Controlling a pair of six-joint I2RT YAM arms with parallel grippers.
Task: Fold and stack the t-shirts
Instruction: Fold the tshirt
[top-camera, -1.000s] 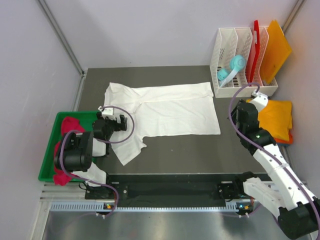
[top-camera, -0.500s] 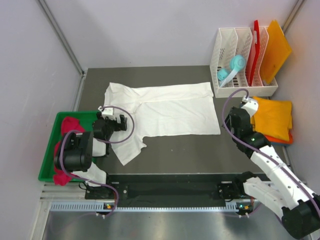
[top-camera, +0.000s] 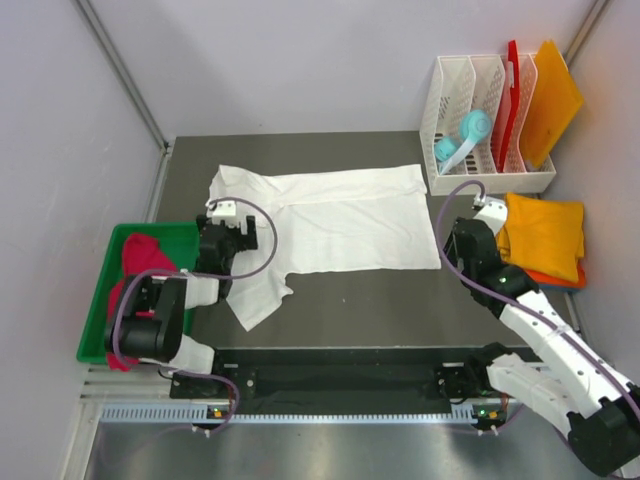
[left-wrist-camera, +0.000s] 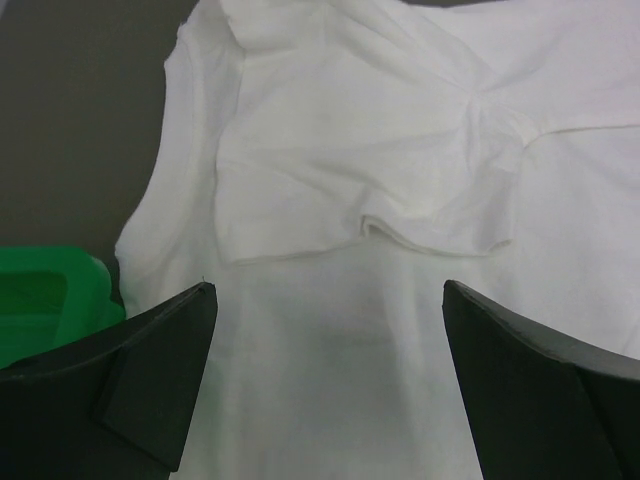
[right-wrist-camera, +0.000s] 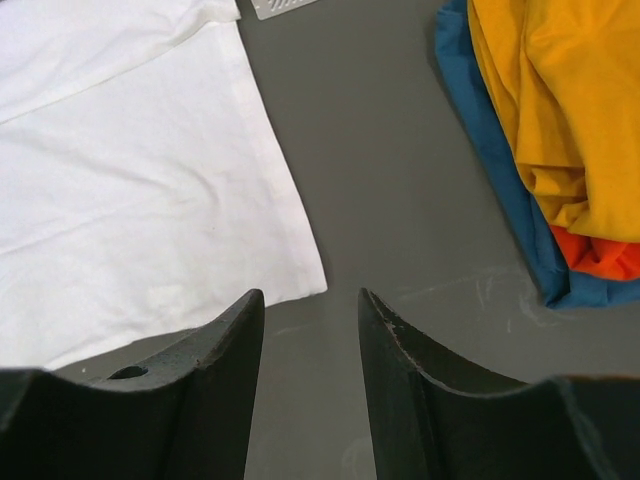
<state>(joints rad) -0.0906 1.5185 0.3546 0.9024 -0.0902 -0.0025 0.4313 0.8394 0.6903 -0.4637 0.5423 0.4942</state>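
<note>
Lying partly folded at surface centre: white t-shirt (top-camera: 340, 220). Left claw (left-wrist-camera: 325, 295) held over shirt's left end, jaws wide apart, nothing gripped. Right claw (right-wrist-camera: 311, 305) held above its near-right corner, jaws parted, empty. 3 folded shirts (top-camera: 545, 235) stacked at right edge.

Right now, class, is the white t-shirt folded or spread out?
Partly folded. The white t-shirt lies flat and full-length on the table, one sleeve out, the far side folded over.
</note>
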